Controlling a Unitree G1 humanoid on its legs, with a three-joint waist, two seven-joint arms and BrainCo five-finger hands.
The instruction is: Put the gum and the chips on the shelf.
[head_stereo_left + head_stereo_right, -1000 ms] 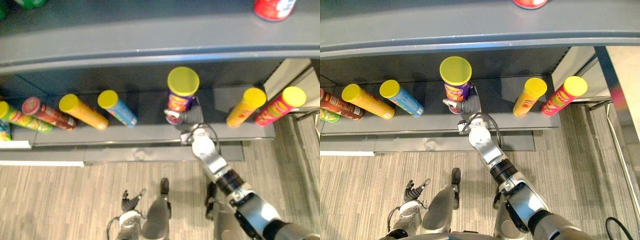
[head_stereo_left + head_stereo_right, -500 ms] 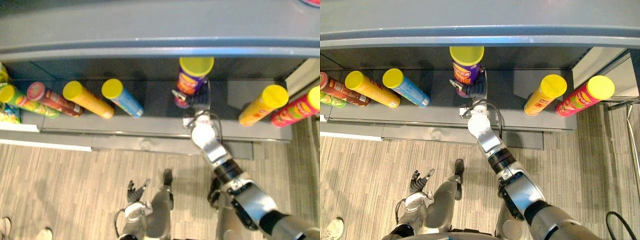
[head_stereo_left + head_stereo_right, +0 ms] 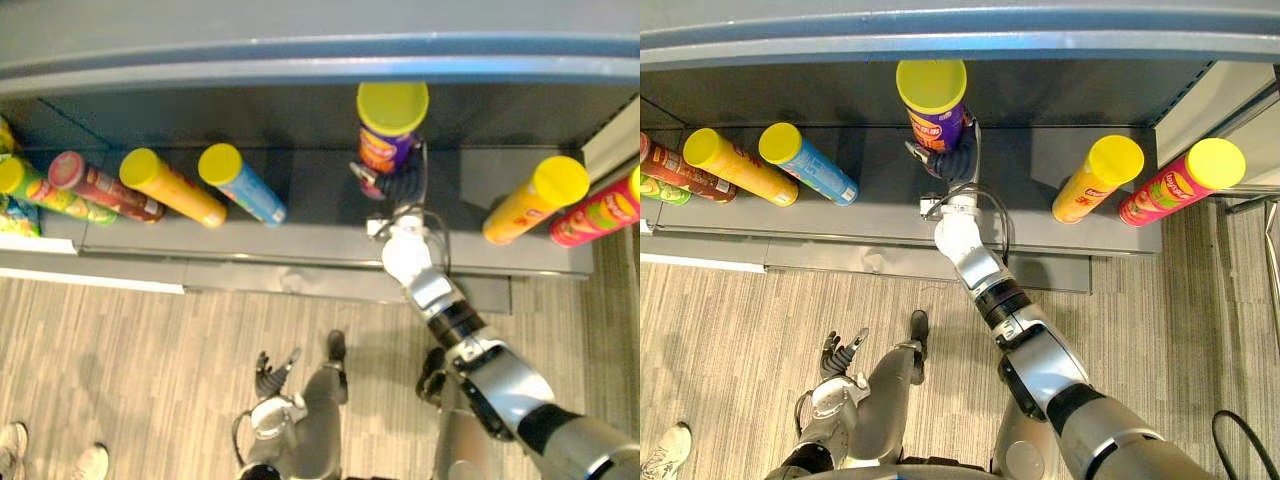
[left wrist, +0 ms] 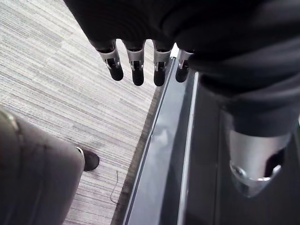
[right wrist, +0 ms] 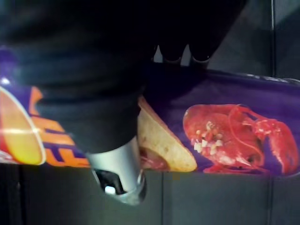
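A purple chips can (image 3: 388, 140) with a yellow lid is held upright just above the dark lower shelf (image 3: 300, 258), under the upper shelf's front edge. My right hand (image 3: 396, 186) reaches in from the front and is shut on the can's lower part, fingers curled round it. In the right wrist view the can's purple side (image 5: 225, 126) with its lobster picture lies right against the hand (image 5: 117, 173). My left hand (image 3: 272, 368) hangs low over the floor, well short of the shelf, with its fingers (image 4: 136, 70) straight and holding nothing.
Left of the purple can stand several more cans: blue (image 3: 242, 185), orange (image 3: 172, 188), red (image 3: 98, 190) and green (image 3: 40, 192). To its right are an orange can (image 3: 535, 200) and a red one (image 3: 600, 210). A person's shoes (image 3: 85, 462) are on the floor at lower left.
The camera has shifted, showing less of the upper shelf's top. My right hand has kept hold of the purple can, now a little deeper under the upper shelf. A person's shoes have come into view.
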